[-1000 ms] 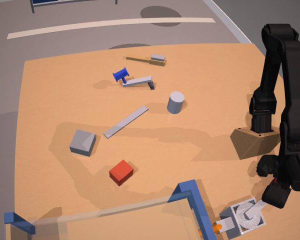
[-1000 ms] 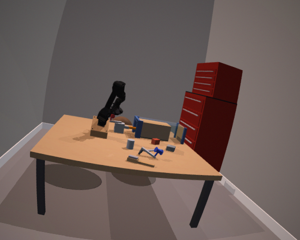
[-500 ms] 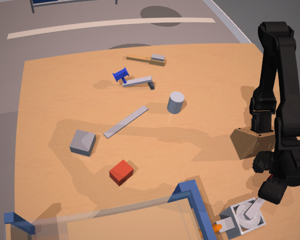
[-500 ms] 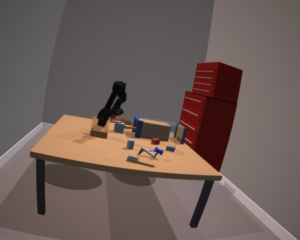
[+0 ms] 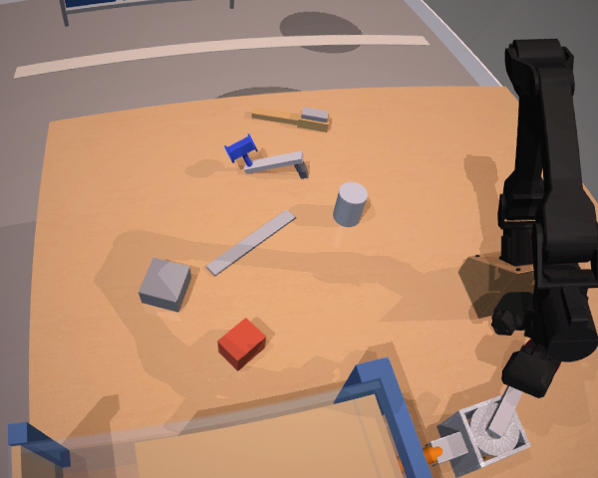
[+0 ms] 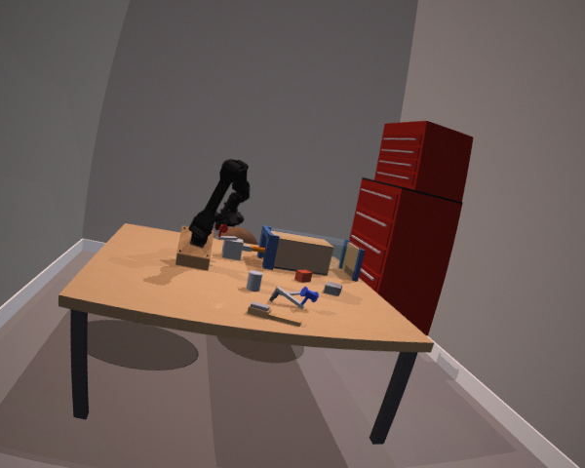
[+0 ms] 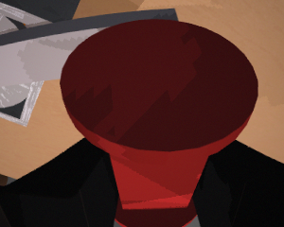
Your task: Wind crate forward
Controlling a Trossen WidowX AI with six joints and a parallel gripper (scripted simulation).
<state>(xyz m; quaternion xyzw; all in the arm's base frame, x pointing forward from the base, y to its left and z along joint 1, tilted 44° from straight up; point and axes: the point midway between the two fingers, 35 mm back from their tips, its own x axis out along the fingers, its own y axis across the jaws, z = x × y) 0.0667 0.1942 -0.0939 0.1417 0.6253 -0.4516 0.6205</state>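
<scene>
My gripper (image 5: 529, 368) (image 7: 151, 129) is shut on the red knob (image 6: 223, 229) (image 7: 158, 85) of the winch handle. The handle's grey arm (image 5: 504, 411) (image 6: 227, 237) (image 7: 19, 61) reaches from the knob to the top of the winch (image 5: 458, 448) (image 6: 232, 250); its key is hidden beneath the arm. The orange strap (image 5: 433, 453) (image 6: 256, 248) runs from the winch to the cubby mouth. The tan crate (image 5: 268, 442) (image 6: 302, 253) looks flat inside the cubby, with its front close to the blue steel frame (image 5: 402, 416) (image 6: 269, 252). I cannot tell if they touch.
A crank with a blue knob (image 5: 241, 148) (image 6: 309, 294), a brush (image 5: 276, 117) (image 6: 283, 318), a grey cylinder (image 5: 350, 204) (image 6: 253, 281), a flat bar (image 5: 251, 242), a grey block (image 5: 164, 284) (image 6: 332, 289) and a red block (image 5: 241, 343) (image 6: 303, 275) lie on the bench.
</scene>
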